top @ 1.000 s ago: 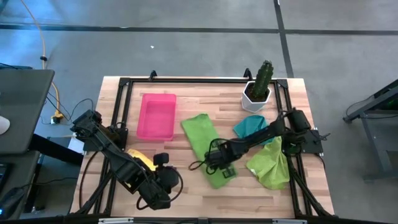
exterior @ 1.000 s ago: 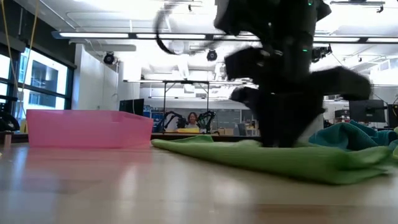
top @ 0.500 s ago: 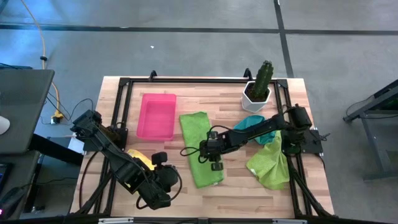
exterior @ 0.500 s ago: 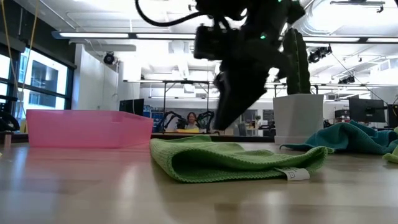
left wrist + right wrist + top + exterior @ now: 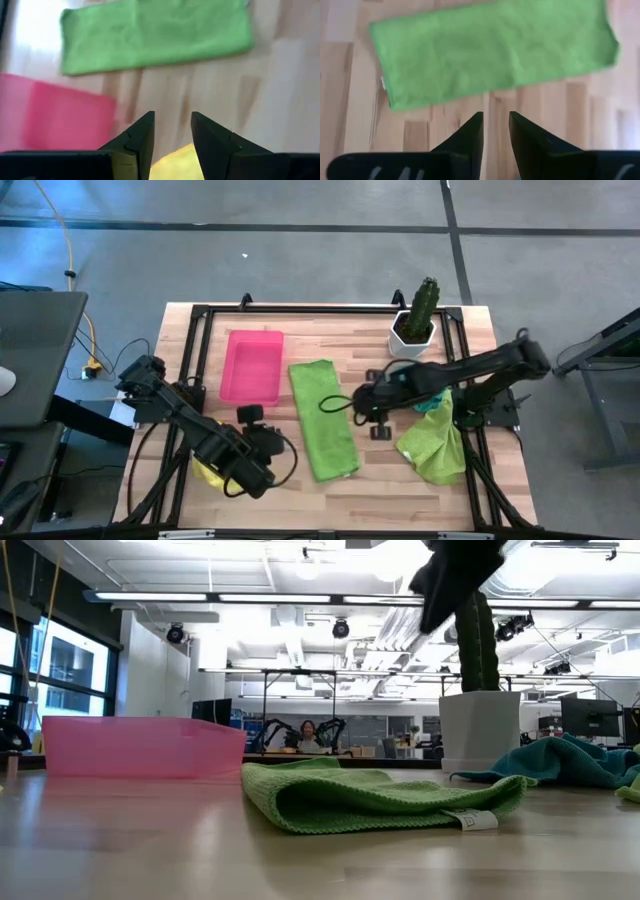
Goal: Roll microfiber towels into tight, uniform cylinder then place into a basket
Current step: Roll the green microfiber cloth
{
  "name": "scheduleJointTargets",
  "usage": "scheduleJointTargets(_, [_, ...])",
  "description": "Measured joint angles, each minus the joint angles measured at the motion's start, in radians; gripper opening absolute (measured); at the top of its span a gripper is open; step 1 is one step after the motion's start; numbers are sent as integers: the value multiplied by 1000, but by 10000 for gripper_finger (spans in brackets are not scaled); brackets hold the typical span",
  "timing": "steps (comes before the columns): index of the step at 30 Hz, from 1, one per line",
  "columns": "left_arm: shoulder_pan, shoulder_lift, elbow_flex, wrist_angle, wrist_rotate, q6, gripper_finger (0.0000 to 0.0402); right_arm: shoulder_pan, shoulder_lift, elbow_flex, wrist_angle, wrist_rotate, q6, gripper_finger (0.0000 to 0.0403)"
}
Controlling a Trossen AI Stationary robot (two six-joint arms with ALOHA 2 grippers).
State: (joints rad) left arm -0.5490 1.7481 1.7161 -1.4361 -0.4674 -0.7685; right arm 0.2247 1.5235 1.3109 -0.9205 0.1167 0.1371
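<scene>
A lime green towel [image 5: 322,418] lies flat on the table as a long folded strip; it also shows in the low view [image 5: 380,798] and both wrist views [image 5: 155,35] [image 5: 495,55]. My right gripper [image 5: 380,428] [image 5: 496,116] hangs above the table just right of it, slightly open and empty. My left gripper [image 5: 247,413] [image 5: 172,117] is slightly open and empty, left of the strip, over the yellow towel [image 5: 175,160] [image 5: 208,473]. The pink basket [image 5: 252,366] stands at the far left. A teal towel [image 5: 432,405] and another lime towel [image 5: 435,445] lie crumpled at the right.
A white pot with a green cactus [image 5: 413,330] stands at the far right, behind the teal towel. A black frame [image 5: 320,308] runs along the table's edges. Bare wood shows between the strip and the basket and along the near edge.
My right gripper has let go of the green towel, gone toward the far edge and then the right, and risen clear. The towel, slanted and bunched at its near end before, now lies as a straight flat strip. My left gripper has gone a little toward the far edge.
</scene>
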Motion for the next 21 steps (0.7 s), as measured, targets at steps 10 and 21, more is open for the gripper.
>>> scheduleJointTargets(10, [13, -207, -63, -135, -98, 88, 89, 37, -162, -158, -34, 142, 68, 83])
scheduleJointTargets(21, [86, -620, -411, 138, -242, -47, 59, -17, -305, -589, 499, 102, 158, 83])
